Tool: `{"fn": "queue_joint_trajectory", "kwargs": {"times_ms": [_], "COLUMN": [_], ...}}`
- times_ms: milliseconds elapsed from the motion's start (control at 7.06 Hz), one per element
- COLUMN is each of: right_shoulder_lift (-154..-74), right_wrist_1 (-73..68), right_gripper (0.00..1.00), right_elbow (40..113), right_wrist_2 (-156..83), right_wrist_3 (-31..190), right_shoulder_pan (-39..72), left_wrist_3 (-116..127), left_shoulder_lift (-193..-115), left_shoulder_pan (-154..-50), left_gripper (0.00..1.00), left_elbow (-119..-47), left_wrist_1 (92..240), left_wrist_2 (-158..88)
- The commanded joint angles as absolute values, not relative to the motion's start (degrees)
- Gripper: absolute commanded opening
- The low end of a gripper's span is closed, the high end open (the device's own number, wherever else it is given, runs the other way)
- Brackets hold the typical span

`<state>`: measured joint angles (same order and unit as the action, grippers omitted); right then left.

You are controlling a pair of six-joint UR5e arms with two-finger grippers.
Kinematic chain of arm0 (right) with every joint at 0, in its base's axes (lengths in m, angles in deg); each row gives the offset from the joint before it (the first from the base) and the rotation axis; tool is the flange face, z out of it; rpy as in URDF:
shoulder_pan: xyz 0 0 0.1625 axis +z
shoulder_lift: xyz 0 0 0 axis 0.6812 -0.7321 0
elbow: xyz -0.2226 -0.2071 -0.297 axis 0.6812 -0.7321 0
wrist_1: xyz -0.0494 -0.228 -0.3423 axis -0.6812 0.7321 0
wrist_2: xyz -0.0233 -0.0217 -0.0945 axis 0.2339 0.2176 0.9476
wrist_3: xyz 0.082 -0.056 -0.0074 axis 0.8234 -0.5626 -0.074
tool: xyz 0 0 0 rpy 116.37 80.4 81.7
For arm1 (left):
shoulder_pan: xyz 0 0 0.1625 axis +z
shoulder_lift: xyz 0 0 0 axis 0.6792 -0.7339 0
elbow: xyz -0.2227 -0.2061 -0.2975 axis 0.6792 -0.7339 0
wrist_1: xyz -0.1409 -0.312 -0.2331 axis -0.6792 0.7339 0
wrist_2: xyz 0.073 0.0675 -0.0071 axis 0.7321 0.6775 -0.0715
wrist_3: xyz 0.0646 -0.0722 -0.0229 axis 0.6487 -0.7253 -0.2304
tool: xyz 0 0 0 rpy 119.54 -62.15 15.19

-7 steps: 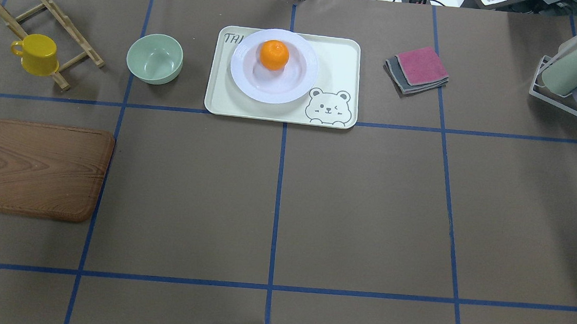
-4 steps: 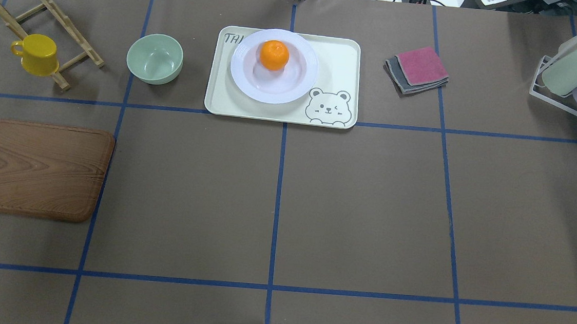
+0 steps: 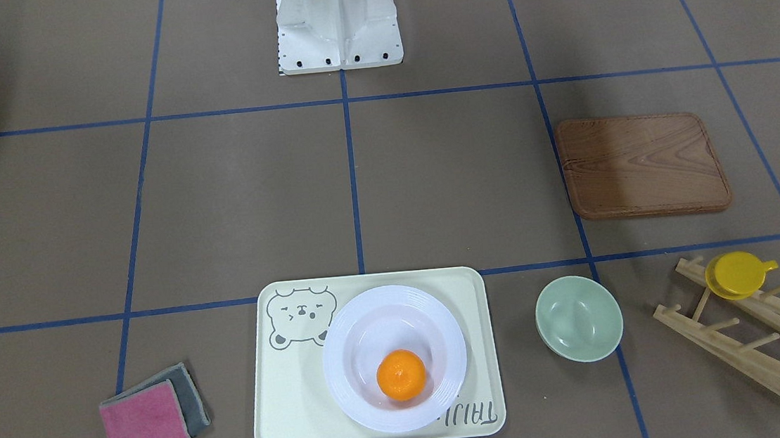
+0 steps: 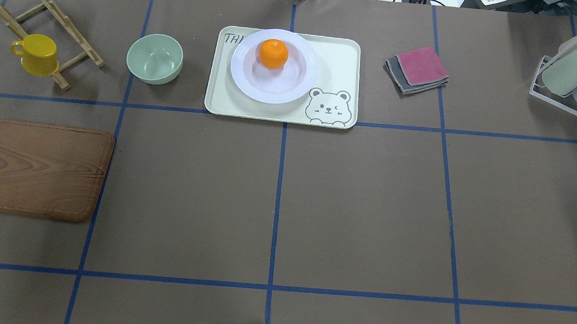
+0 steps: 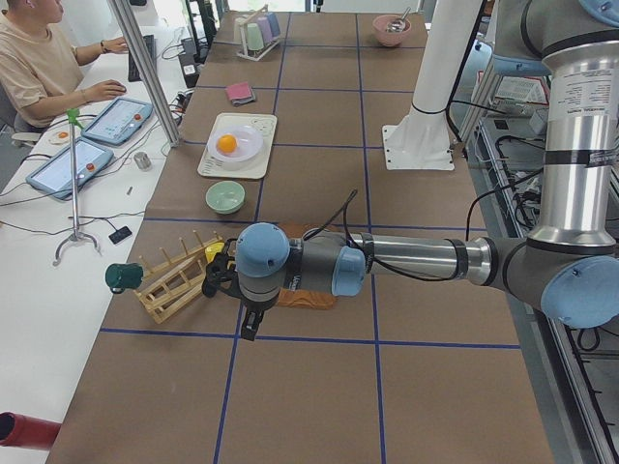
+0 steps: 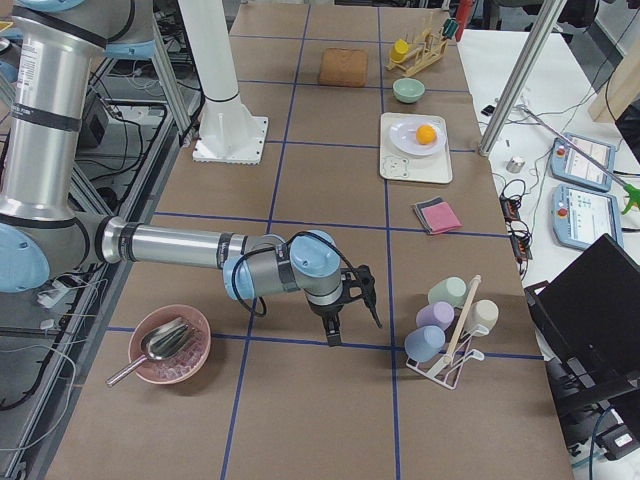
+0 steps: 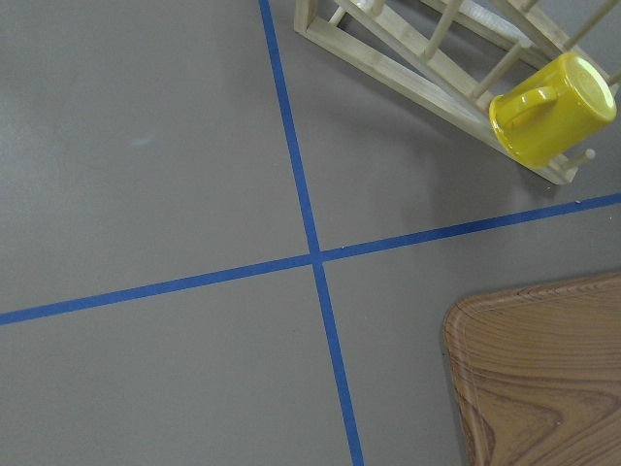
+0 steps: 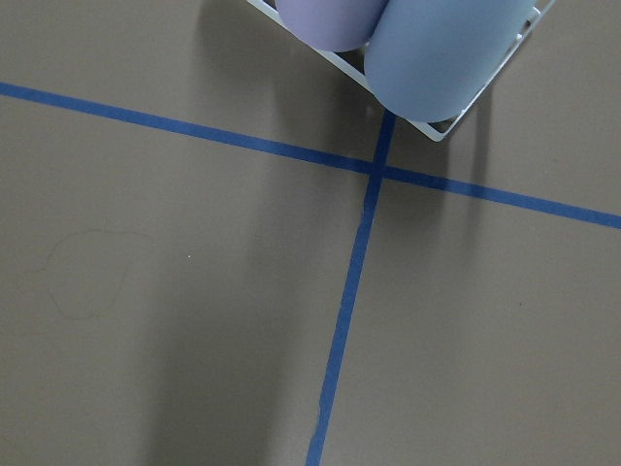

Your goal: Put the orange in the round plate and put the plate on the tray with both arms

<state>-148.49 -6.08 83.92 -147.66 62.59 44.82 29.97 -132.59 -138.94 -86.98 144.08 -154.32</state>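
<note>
Orange (image 4: 273,53): lies in the sunken centre of the round plate (image 4: 273,93), off-centre toward the rim farthest from the robot.

Round plate: rests flat on the tray (image 4: 338,65), set toward the lettered end and covering part of the lettering. The bear drawing is uncovered.

Tray: lies flat on the surface (image 4: 367,204), at the far middle from the robot, between the green bowl (image 4: 154,60) and the folded cloths (image 4: 418,70).

Left pincer (image 5: 250,329): seen only in the view from the table's left end. It hangs near the wooden rack (image 5: 174,280) and over bare surface beside the wooden board (image 5: 314,298), well apart from the tray. Its fingers are wide apart. Its wrist camera looks down on a blue tape cross, the yellow cup (image 7: 553,105) hung on the rack, and a corner of the board.

Right pincer (image 6: 355,328): seen only in the view from the table's right end. It hangs beside the cup stand (image 6: 450,335), well apart from the tray. Its fingers are wide apart too. Its wrist camera shows tape lines and two cups, lilac and pale blue, in that stand.

A pink bowl (image 6: 170,345) with a metal spoon stands near the right arm's end of the surface
</note>
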Motion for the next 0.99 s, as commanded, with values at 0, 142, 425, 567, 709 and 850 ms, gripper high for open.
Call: {"fn": "queue_joint_trajectory", "kwargs": {"times_ms": [0,142,425,567,709,850], "right_shoulder_lift": [-148.6,-148.7,-149.5,-149.7,-149.9,-150.0], "right_wrist_1": [-4.6,-4.6,-3.5,-3.1,-3.0,-2.9], "right_gripper": [1.0,1.0,1.0,1.0,1.0,1.0], "right_elbow": [84.3,83.9,84.2,84.4,84.5,84.6], "right_wrist_2": [-149.1,-152.2,-152.5,-152.4,-151.9,-151.8], "right_wrist_3": [62.5,62.4,62.4,62.4,62.4,62.4], "right_shoulder_pan": [45.1,45.0,44.5,44.0,43.7,44.0], "left_wrist_3": [30.0,30.0,30.1,30.0,30.0,30.0], "left_shoulder_lift": [-131.5,-131.4,-131.4,-131.4,-131.4,-131.3], "left_shoulder_pan": [-138.9,-138.9,-138.9,-138.9,-138.9,-138.9], "left_gripper": [1.0,1.0,1.0,1.0,1.0,1.0], "left_elbow": [-87.1,-87.1,-87.1,-87.2,-87.2,-87.2], "left_wrist_1": [144.3,144.3,144.3,144.3,144.2,144.2], "left_wrist_2": [-154.3,-154.3,-154.3,-154.3,-154.3,-154.3]}}
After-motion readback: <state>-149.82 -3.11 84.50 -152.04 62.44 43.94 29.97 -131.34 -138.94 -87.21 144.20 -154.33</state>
